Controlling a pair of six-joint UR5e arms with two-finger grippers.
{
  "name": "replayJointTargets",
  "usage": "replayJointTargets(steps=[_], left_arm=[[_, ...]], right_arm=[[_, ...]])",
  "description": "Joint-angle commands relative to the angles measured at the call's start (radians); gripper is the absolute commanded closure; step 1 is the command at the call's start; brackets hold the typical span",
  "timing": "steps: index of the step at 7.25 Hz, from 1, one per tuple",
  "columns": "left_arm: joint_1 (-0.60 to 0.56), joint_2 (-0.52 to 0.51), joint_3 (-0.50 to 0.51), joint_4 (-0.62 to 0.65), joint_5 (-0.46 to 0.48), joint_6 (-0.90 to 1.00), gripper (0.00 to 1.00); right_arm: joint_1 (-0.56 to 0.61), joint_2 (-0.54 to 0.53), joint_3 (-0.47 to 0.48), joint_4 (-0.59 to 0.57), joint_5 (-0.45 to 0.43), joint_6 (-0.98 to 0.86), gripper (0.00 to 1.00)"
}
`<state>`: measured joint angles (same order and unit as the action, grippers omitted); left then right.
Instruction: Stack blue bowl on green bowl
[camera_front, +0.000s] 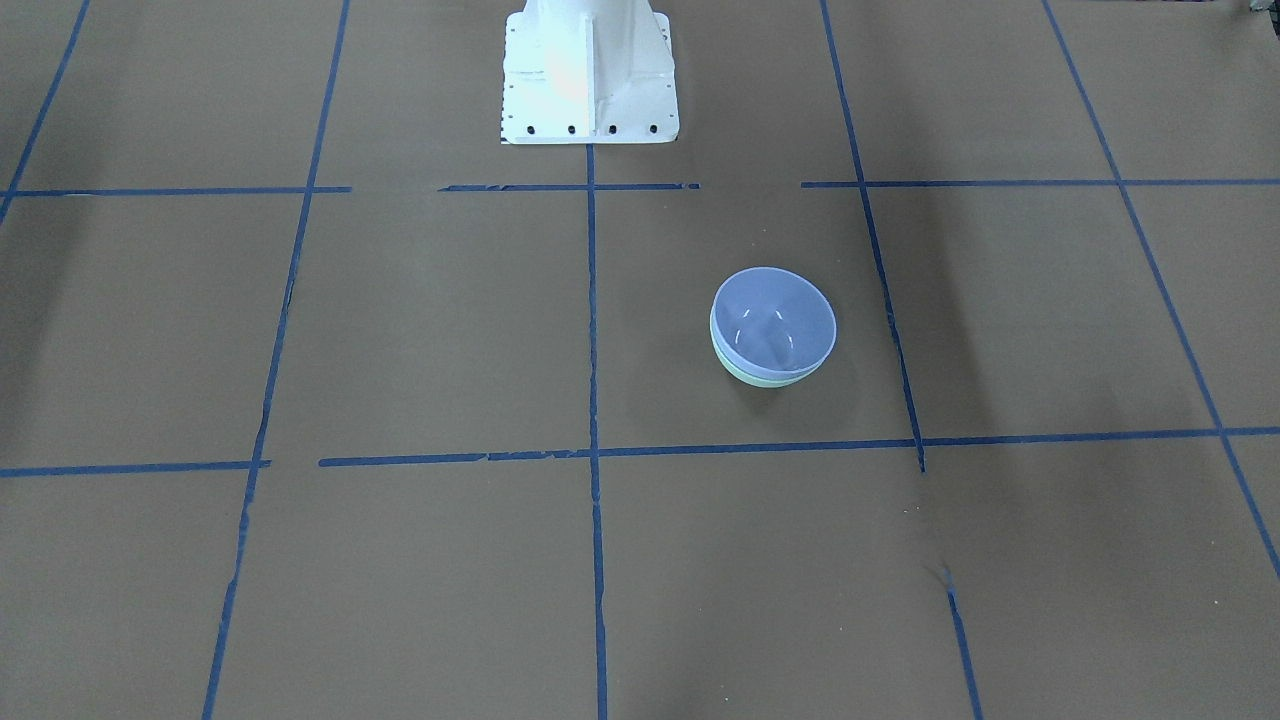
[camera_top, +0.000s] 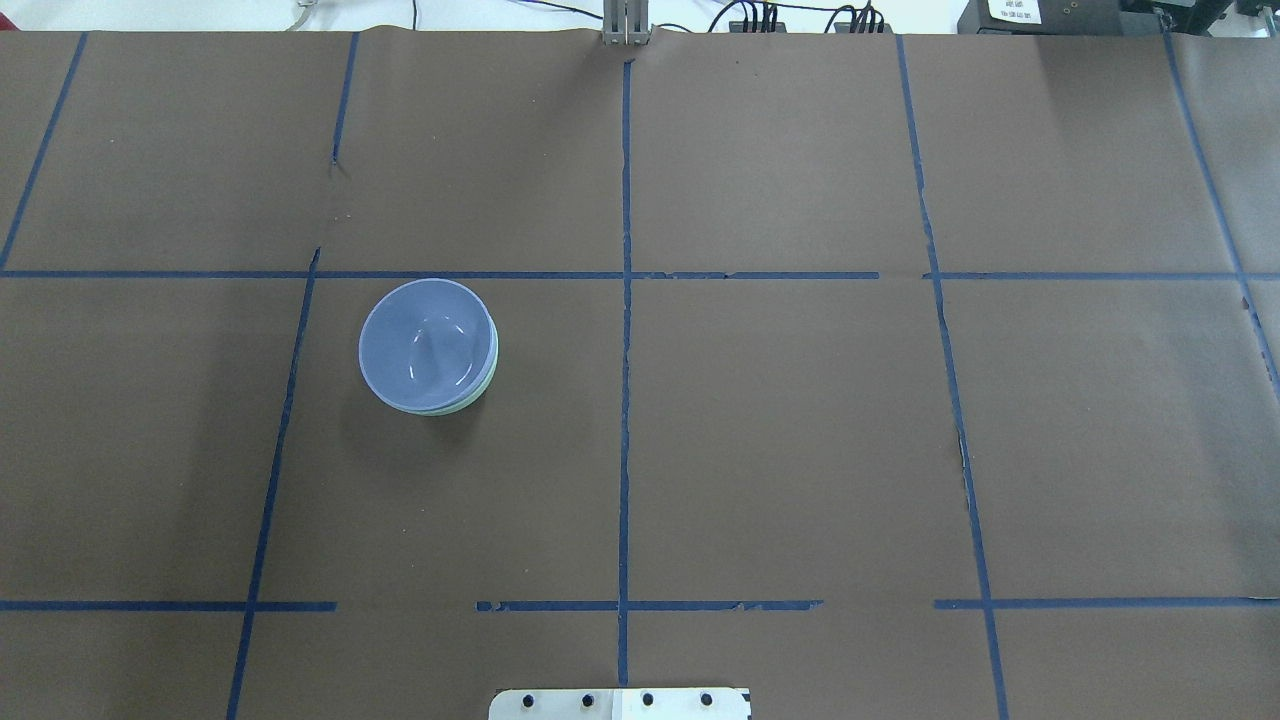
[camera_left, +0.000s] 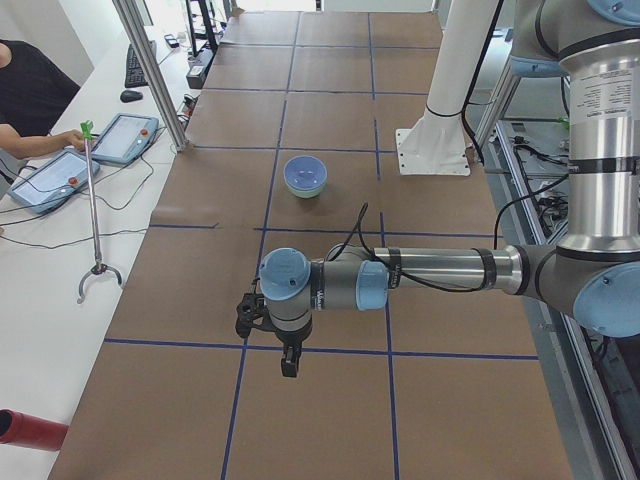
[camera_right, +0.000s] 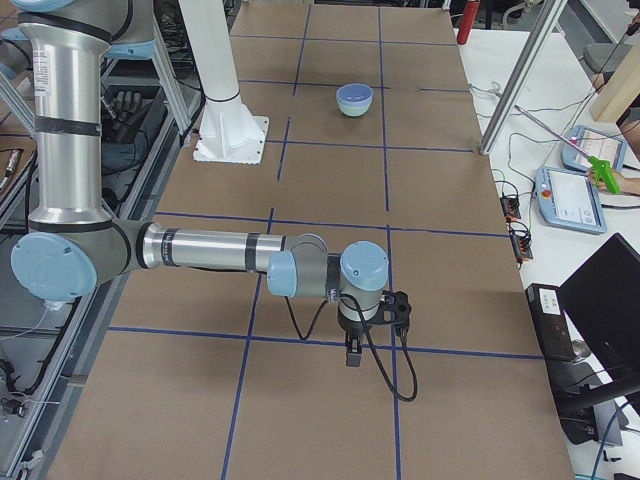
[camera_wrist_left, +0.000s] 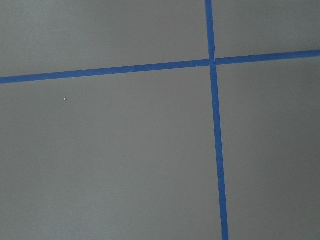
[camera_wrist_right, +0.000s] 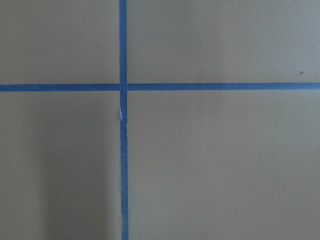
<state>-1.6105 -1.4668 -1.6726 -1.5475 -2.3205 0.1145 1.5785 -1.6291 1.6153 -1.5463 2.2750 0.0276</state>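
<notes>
The left pincer (camera_left: 288, 365) hangs over the desk (camera_top: 800, 450) at the end of a level forearm and points straight down. It shows only from the side, so I cannot tell how far it is open; nothing is seen in it. The right pincer (camera_right: 352, 357) hangs the same way at the other end of the desk, and its opening cannot be told either. Each wrist camera sees only brown paper and a crossing of blue tape (camera_top: 625, 400).

Well apart from both pincers, the blue bowl (camera_top: 425, 343) sits upright, nested inside the green bowl (camera_top: 478, 394). The stack is on the robot's left half, in the middle row of tape squares, just beside the centre line. The blue bowl is pale periwinkle, glossy, with light glints inside. The green bowl shows only as a thin mint crescent under one side of its rim.
</notes>
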Motion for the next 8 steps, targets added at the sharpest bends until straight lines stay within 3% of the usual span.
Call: replayJointTargets(steps=[1,8], left_arm=[[0.0,0.0,0.001,0.006,-0.013,-0.001,0.0],[0.0,-0.001,-0.001,0.006,-0.036,0.001,0.0]], right_arm=[[0.0,0.0,0.0,-0.001,0.0,0.0,0.0],[0.0,0.0,0.0,-0.001,0.0,0.0,0.0]])
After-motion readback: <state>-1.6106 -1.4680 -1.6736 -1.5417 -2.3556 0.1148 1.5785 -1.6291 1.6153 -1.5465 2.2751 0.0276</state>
